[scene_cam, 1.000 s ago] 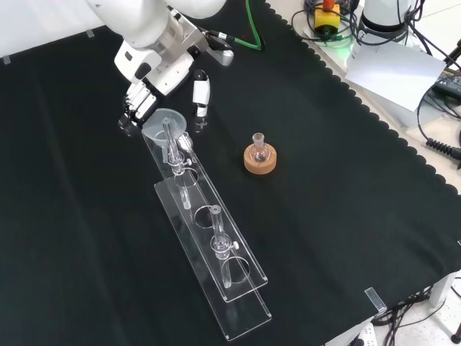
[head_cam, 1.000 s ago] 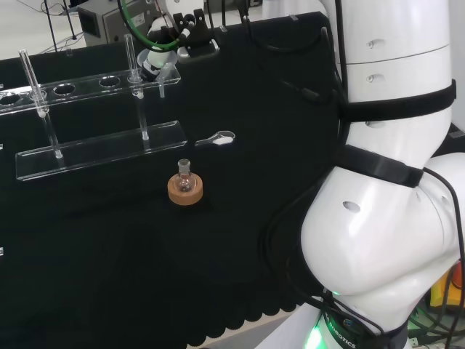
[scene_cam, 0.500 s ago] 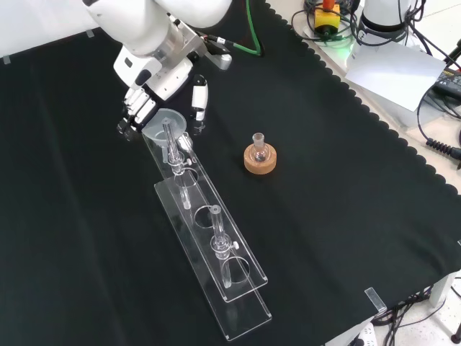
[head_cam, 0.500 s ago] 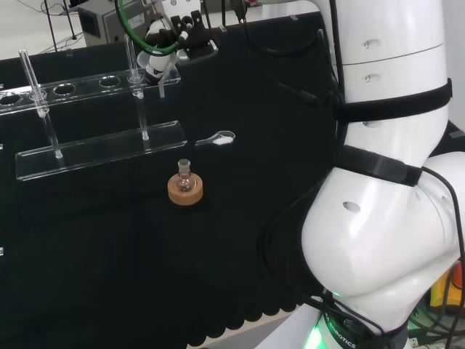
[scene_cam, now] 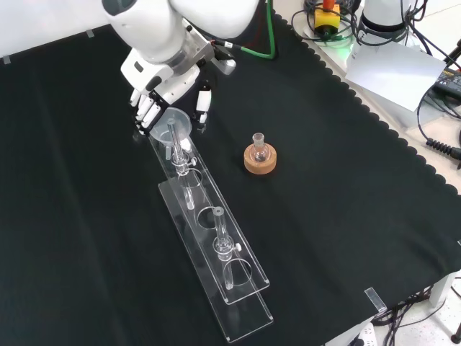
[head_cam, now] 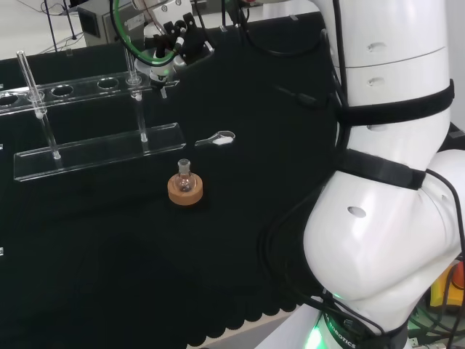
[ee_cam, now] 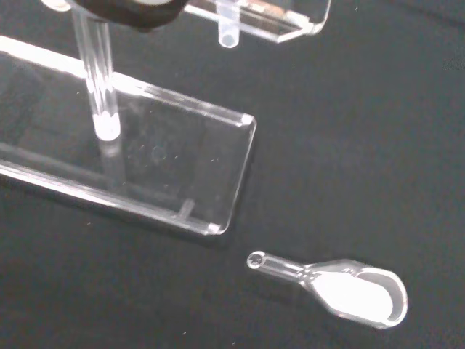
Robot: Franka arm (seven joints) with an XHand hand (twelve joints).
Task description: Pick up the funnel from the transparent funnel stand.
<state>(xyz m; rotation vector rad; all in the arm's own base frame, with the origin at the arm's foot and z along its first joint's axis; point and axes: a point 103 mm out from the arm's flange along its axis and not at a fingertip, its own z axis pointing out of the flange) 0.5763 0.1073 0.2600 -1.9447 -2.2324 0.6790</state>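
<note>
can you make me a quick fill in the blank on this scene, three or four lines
1. The funnel sits at the end of the clear ____.
2. The small flask stands on a ____ ring.
3. The hand hovers at the ____, fingers and thumb either side of it.
4. The cloth on the bench is ____.

Missing words: stand; cork; funnel; black

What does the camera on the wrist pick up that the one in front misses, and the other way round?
The wrist view shows more plainly a small clear scoop with white powder, lying on the cloth beside the stand's base. The front view alone shows the hand around the funnel at the stand's far end, and a small flask on its cork ring. Both show the transparent funnel stand with its upright posts, and the funnel's stem poking through the top plate.
</note>
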